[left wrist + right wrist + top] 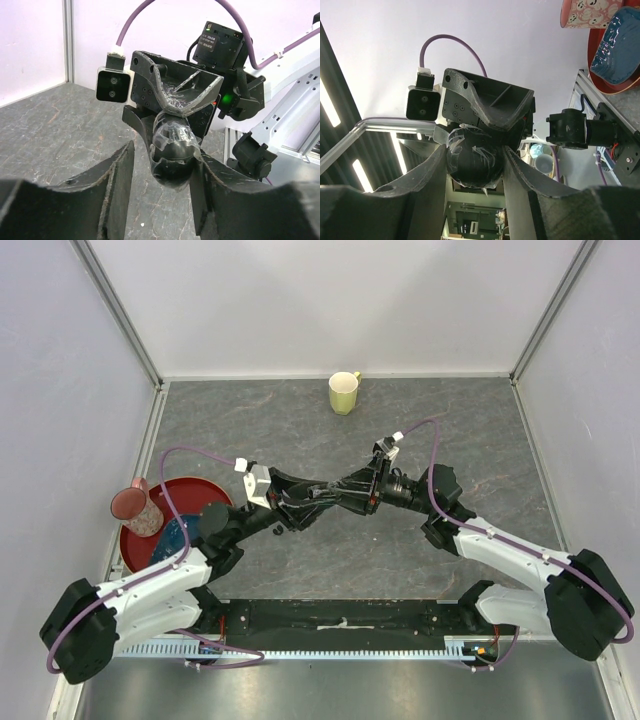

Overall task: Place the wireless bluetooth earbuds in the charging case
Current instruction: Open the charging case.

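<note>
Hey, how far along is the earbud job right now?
Done: nothing I can confirm; no earbuds show in any view. In hand: the right pincer clamps a black case in mid-air, with the left pincer open around it. Remaining: every bud into the case.

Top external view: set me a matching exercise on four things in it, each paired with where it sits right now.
Things:
1. black case
2. mug
3. blue bowl
4. pink cup

Places:
A. standing alone at the back
B. at the far-left rim of the red plate
C. in mid-air, between the fingers of the left gripper and the right gripper
D. inside the red plate

Pairs: 1-C, 2-A, 3-D, 4-B
</note>
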Robot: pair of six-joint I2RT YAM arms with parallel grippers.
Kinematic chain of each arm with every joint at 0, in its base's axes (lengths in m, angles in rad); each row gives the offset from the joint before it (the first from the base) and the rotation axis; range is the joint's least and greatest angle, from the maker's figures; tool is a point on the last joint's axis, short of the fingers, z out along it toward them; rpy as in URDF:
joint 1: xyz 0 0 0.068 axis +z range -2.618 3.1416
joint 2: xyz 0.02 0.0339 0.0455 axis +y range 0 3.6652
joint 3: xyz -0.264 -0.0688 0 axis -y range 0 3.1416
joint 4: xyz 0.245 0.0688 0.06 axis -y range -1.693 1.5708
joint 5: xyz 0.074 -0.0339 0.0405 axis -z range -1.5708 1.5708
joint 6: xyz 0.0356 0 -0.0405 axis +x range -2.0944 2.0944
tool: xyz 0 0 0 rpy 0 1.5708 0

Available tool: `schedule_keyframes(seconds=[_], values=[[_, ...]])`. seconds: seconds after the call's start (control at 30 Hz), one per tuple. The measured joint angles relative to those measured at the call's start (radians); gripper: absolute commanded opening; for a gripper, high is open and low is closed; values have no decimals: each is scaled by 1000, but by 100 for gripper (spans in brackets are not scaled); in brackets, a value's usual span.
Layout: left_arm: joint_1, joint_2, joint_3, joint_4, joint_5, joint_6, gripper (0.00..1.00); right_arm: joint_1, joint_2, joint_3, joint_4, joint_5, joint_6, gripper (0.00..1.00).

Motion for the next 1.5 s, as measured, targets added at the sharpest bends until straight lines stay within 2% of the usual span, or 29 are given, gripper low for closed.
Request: schedule_keyframes(seconds=[0.27,0.37,0.4,0.5,0.63,0.73,0.8,0.87,0.97,1.17,1.3,1.5], values=[[-3,11,0,21,3,-11,32,0,8,-4,14,14,13,0],[-3,20,0,35,3,-14,23,-2,8,-4,15,17,17,0],[-3,24,0,40,3,-15,14,-2,8,-5,15,18,17,1],[-3,36,0,51,3,-19,2,-6,11,-5,15,19,18,7],[-2,47,0,68,2,-22,2,-7,11,-6,15,27,18,24],[-2,48,0,68,1,-23,2,-7,11,-6,14,30,14,41],[-2,48,0,68,0,-25,2,-7,11,-6,14,34,11,56],[-2,48,0,65,0,-25,2,-7,6,-8,11,41,3,64],[-2,47,0,60,0,-28,2,-3,-11,-8,-11,48,-26,70],[-2,10,-24,60,-3,-28,2,0,-71,-6,-114,75,-121,73],[-2,-29,-68,72,-5,-27,2,0,-119,46,-270,105,-240,73],[-2,-73,-108,91,-9,-27,2,0,-166,216,-562,157,-493,73]])
